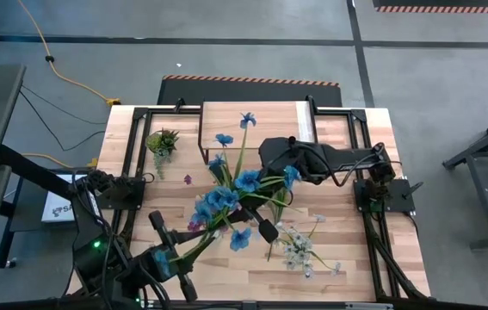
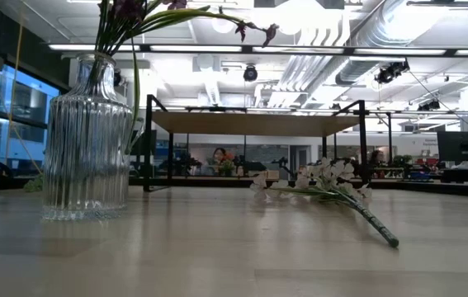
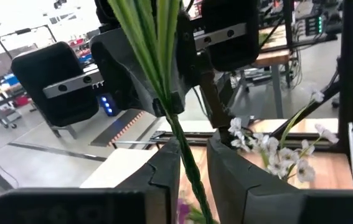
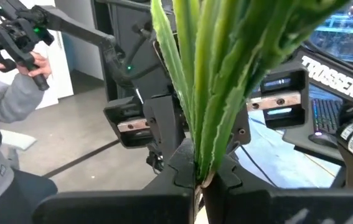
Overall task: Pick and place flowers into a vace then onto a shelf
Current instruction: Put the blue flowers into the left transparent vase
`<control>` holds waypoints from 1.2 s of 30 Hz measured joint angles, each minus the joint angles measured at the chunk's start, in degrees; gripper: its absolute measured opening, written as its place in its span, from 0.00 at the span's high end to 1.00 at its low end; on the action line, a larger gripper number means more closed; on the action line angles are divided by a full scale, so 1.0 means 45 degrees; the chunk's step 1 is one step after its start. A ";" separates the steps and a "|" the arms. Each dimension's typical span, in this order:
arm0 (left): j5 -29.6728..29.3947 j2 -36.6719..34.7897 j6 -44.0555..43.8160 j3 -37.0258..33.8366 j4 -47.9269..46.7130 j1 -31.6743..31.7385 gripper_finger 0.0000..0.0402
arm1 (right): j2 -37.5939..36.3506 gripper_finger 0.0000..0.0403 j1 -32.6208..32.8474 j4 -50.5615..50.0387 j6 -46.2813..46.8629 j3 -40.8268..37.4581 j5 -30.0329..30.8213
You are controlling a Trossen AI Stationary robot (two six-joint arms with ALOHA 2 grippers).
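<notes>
Now, left gripper (image 3: 192, 171): parted around blue flowers' stem (image 3: 185, 155).
Right gripper (image 4: 202, 177): pinched on the leaves (image 4: 210, 93).
Risk: stem could be dropped beside vase (image 2: 85, 140).

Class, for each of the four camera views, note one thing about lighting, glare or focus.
High view: even light, sharp blue flowers. Low view: bright ceiling lights glare behind the glass vase; the near tabletop is soft. Left wrist view: white window glare, close stem blurred. Right wrist view: green stems up close, soft.
</notes>
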 joint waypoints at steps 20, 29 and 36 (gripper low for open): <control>-0.0343 -0.0719 -0.0146 -0.0004 -0.2553 -0.1150 0.73 | -0.0640 1.00 -0.0063 -0.1303 -0.0407 0.0004 0.0803; -0.0223 -0.0825 -0.0153 -0.0005 -0.3864 -0.1486 0.77 | -0.0641 1.00 0.1213 -0.3952 -0.1313 0.0004 0.2130; 0.0158 -0.0886 -0.0146 -0.0005 -0.4274 -0.1594 0.80 | -0.0636 1.00 0.1630 -0.4182 -0.1793 0.0004 0.3112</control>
